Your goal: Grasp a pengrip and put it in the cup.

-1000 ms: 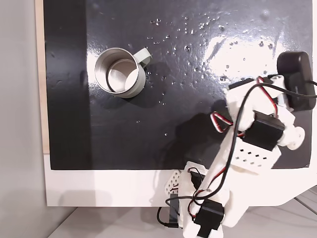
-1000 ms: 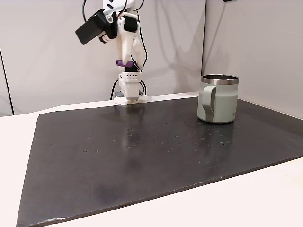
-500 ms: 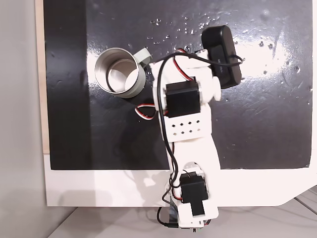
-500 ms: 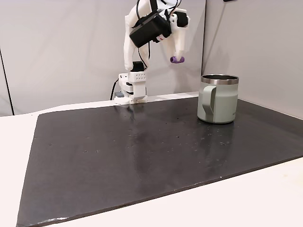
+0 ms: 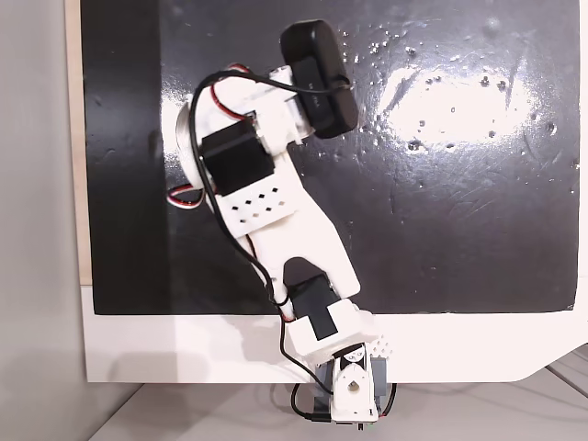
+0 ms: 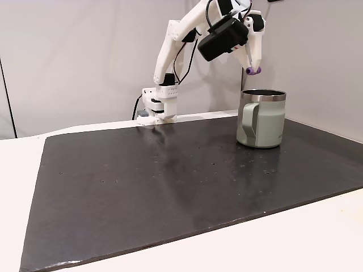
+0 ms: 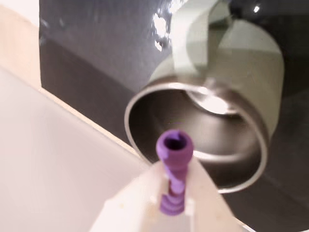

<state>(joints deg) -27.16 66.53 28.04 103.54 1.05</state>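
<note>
Pengrip (image 7: pixel 174 166): purple ribbed tube, clamped between the white jaws; in the wrist view its open end pointed at the cup's mouth, and in a fixed view (image 6: pixel 252 70) it hung just above the rim, off the bench.
Jaws (image 6: pixel 253 67): closed on the pengrip, tips pointing down over the cup's near-left rim in a fixed view; the wrist view (image 7: pixel 173 193) showed the two white fingers pressed to either side of the tube.
Cup (image 6: pixel 261 119): pale green mug with a pale handle, upright on the black mat near the mat's right edge in a fixed view, handle turned toward the camera; from above (image 5: pixel 184 138) just a sliver of its rim showed at the arm's left, near the mat's top-left corner. Inside shiny, seen in the wrist view (image 7: pixel 207 130).
Arm (image 5: pixel 276 211): white with black servos, reaching from its base at the bench's bottom edge, as seen from above, up and left over the cup.
Mat (image 6: pixel 170 181): black, glossy, covering most of the white bench (image 6: pixel 317 238).
</note>
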